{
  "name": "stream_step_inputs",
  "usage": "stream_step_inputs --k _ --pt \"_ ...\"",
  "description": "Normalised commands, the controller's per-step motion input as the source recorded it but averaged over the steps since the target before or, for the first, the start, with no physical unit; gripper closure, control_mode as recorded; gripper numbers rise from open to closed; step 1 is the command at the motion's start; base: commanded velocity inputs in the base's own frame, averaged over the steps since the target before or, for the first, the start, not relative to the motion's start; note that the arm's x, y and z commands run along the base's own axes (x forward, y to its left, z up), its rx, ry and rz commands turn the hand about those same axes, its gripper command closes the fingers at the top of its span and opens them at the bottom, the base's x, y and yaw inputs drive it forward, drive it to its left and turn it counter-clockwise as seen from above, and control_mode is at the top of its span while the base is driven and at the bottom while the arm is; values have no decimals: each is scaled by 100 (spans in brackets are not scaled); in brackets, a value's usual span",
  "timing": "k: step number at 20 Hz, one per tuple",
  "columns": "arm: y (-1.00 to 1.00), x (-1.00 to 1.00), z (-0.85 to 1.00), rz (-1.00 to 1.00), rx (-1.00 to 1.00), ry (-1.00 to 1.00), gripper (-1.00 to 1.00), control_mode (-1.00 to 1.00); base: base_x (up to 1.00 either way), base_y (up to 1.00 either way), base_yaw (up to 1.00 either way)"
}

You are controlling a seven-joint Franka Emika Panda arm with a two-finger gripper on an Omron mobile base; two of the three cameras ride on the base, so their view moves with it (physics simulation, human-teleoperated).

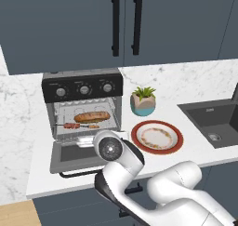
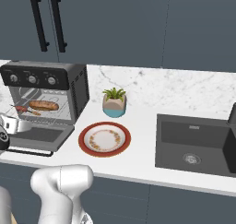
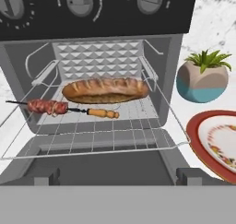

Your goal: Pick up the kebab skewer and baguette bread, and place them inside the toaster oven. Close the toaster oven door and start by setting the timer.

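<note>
In the left base view, the bread [image 1: 92, 116] and the skewer [image 1: 80, 125] are already lying on the rack inside the oven [image 1: 83, 109]. The door [image 1: 76, 156] is hanging down flat over the surface [image 1: 195, 146], with its handle [image 1: 79, 173] at the near edge. The arm is reaching low just in front of it.

In the right base view, the door [image 2: 39, 136] is lying open beside the red plate [image 2: 104, 139].

In the hand view, the gripper [image 3: 119, 176] is standing wide apart, holding nothing. The bread [image 3: 106, 90] and skewer [image 3: 62, 109] are lying sideways, ahead. The door [image 3: 99, 165] is right below, so closing looks next. The plate [image 3: 216, 142] and plant [image 3: 203, 78] are sitting close on the right.
</note>
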Motion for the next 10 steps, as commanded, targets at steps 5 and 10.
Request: stream_step_inputs --k 5,10 --pt "-7 5 -11 0 0 -3 -100 -100 0 0 0" --pt "-4 4 -13 0 0 -2 -100 -100 0 0 0"
